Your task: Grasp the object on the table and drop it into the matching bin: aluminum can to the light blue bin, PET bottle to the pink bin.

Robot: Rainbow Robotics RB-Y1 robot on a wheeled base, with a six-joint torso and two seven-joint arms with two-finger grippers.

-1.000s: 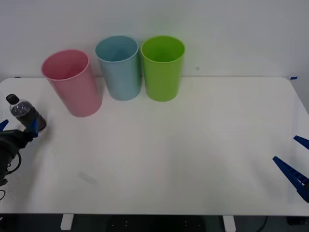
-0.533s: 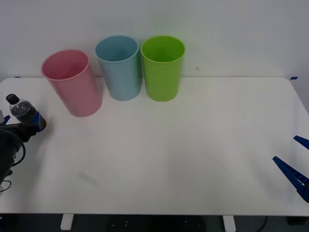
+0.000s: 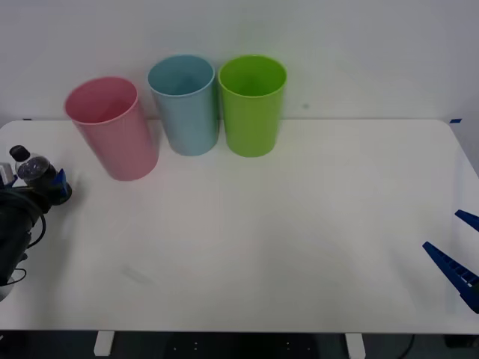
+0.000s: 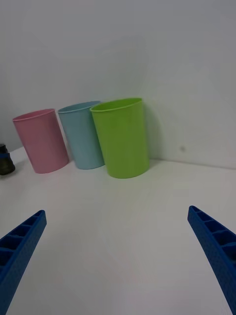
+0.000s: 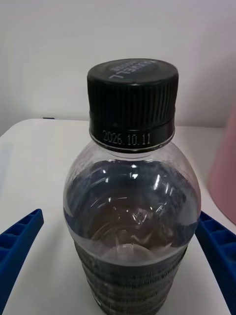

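Observation:
The PET bottle (image 3: pixel 31 169), small and clear with dark contents and a black cap, stands upright near the left edge of the white table (image 3: pixel 299 224). My left gripper (image 3: pixel 37 188) is open with one blue finger on each side of the bottle (image 5: pixel 132 211); one finger (image 5: pixel 216 246) is right against its side. The pink bin (image 3: pixel 112 129) stands just behind and to the right of the bottle, and the light blue bin (image 3: pixel 184 103) is beside it. My right gripper (image 3: pixel 458 247) hangs open over the table's right edge, holding nothing. The right wrist view shows the bottle (image 4: pixel 6 161) far off beside the pink bin (image 4: pixel 41 141).
A green bin (image 3: pixel 252 105) stands right of the light blue bin (image 4: pixel 82 135), and all three bins line up along the back near the wall. The green bin (image 4: pixel 121 137) is the closest of them to the right arm. The table's middle and right are bare white surface.
The left gripper has moved forward around the bottle, now covering its lower part. The bottle's cap stays in the same place. The right arm has not moved.

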